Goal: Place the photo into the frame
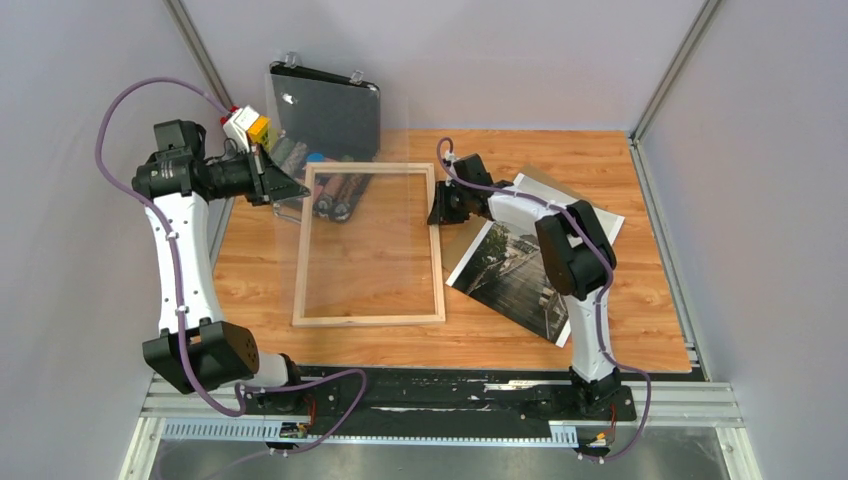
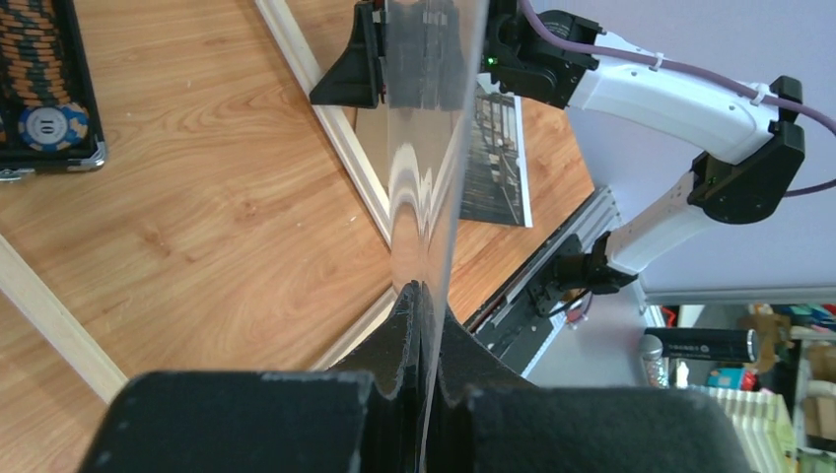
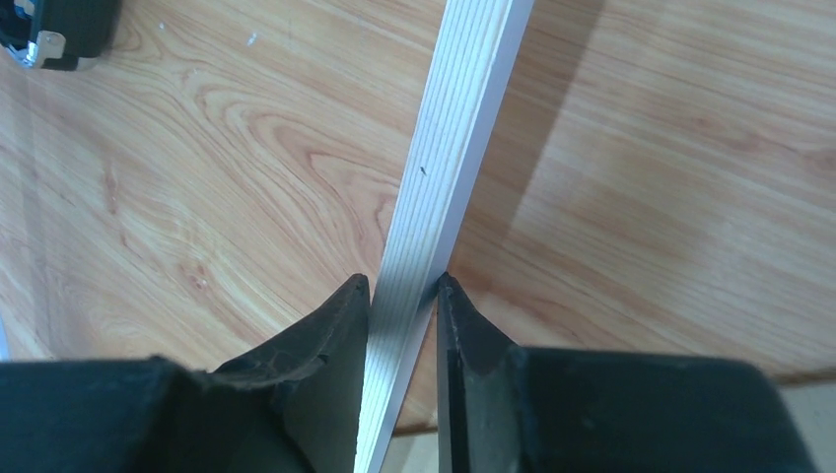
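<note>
The pale wooden frame (image 1: pixel 370 319) lies left of the table's middle. Its clear pane (image 2: pixel 434 148) shows edge-on in the left wrist view, raised above the frame. My left gripper (image 1: pixel 290 187) is shut on the pane's left edge, and its fingers (image 2: pixel 426 291) pinch the thin sheet. My right gripper (image 1: pixel 437 207) is shut on the frame's right rail (image 3: pixel 463 118), with its fingers (image 3: pixel 404 281) on either side of the rail. The photo (image 1: pixel 510 275), a dark print with a white border, lies flat to the right of the frame, partly under my right arm. It also shows in the left wrist view (image 2: pixel 498 158).
A brown backing board (image 1: pixel 555 192) lies under the photo's far end. An open black case (image 1: pixel 330 110) with poker chips (image 2: pixel 39 59) stands at the back left, touching the frame's far-left corner. Grey walls close in both sides.
</note>
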Controlling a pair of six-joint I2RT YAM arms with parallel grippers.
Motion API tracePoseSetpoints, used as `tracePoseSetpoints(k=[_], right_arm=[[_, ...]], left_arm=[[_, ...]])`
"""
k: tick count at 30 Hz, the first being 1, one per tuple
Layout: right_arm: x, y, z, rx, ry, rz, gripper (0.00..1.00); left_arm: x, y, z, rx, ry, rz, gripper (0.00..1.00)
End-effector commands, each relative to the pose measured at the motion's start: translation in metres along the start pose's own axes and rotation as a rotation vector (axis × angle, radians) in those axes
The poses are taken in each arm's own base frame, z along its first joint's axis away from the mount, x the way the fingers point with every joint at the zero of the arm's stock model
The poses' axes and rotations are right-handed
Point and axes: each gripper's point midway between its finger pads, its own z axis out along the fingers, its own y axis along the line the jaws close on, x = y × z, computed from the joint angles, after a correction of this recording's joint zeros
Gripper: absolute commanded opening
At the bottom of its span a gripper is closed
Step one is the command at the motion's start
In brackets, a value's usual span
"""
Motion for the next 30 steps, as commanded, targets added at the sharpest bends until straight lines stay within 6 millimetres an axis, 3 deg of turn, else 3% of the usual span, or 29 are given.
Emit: tracePoseSetpoints(k=[1,12,18,30], right_arm=[[-0.016,-0.008,-0.025,0.041,-0.058,-0.063,0.02],[-0.025,-0.032,-0.050,0.104,-0.104,-0.076,0.00],[-0.022,-0.041,-0.049,0.130,-0.106,-0.047,0.00],[0.005,-0.043,-0.040,0.131,-0.073,0.109,0.00]], left_arm=[[-0.014,-0.005,0.007,0.129,-0.044,-0.038,0.00],[0.004,0.017,0.040,0.216,-0.003,-0.223,0.00],[0.015,0.023,0.059,0.235,0.011,-0.227,0.00],[0.028,0.041,0.079,0.235,-0.032,-0.234,0.00]])
